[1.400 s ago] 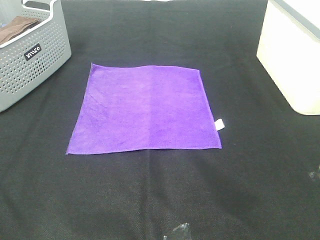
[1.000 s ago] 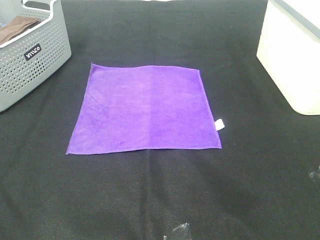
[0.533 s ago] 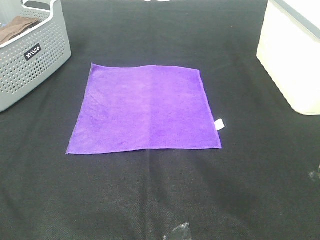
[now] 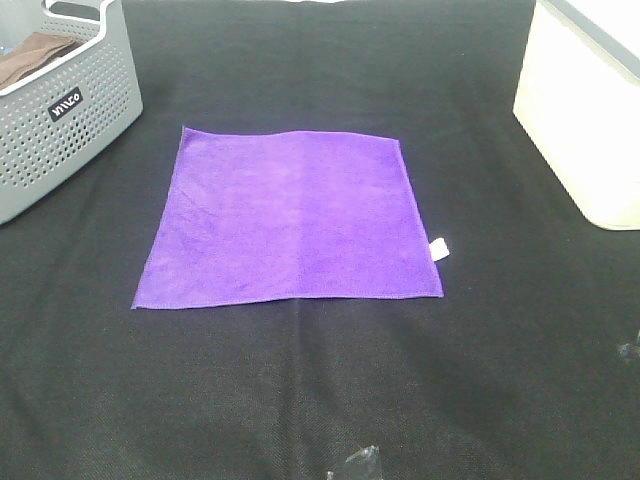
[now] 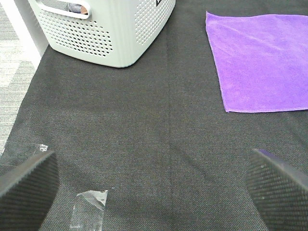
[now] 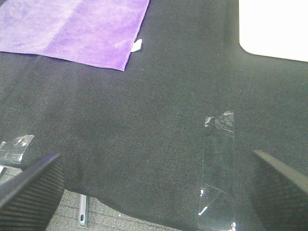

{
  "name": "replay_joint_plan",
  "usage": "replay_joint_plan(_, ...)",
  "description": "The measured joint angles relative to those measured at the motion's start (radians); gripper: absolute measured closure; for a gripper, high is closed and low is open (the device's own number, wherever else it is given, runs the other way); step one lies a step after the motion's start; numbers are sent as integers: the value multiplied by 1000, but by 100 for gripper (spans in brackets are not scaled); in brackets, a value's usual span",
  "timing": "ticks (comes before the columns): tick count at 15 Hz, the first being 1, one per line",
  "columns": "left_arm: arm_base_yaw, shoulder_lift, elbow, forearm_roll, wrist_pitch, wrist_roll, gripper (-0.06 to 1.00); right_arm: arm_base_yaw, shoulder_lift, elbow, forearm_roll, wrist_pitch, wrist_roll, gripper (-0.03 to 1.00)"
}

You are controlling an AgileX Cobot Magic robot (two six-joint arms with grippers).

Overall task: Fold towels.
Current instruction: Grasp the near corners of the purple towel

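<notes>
The purple towel point(image 4: 285, 220) lies flat and unfolded in the middle of the black table cover, with its small white tag point(image 4: 438, 249) on the right edge. It also shows in the left wrist view point(image 5: 262, 60) and in the right wrist view point(image 6: 72, 29), tag point(image 6: 137, 45) included. My left gripper point(image 5: 154, 192) is open and empty, well off the towel's left near corner. My right gripper point(image 6: 154, 192) is open and empty near the table's front edge, off the towel's right near corner. Neither arm shows in the exterior view.
A grey perforated basket point(image 4: 60, 110) with a brown cloth point(image 4: 30, 55) in it stands at the back left. A cream box point(image 4: 585, 110) stands at the back right. Clear tape strips point(image 6: 219, 144) stick to the cover near the front edge point(image 6: 96, 199).
</notes>
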State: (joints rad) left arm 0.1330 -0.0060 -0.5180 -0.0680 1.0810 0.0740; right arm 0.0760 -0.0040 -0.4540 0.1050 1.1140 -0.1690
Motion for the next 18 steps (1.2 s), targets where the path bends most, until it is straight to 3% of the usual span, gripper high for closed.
replay_joint_plan(18, 0, 0, 0, -2, 0, 0, -4, 0, 0, 0, 0, 0, 0, 1)
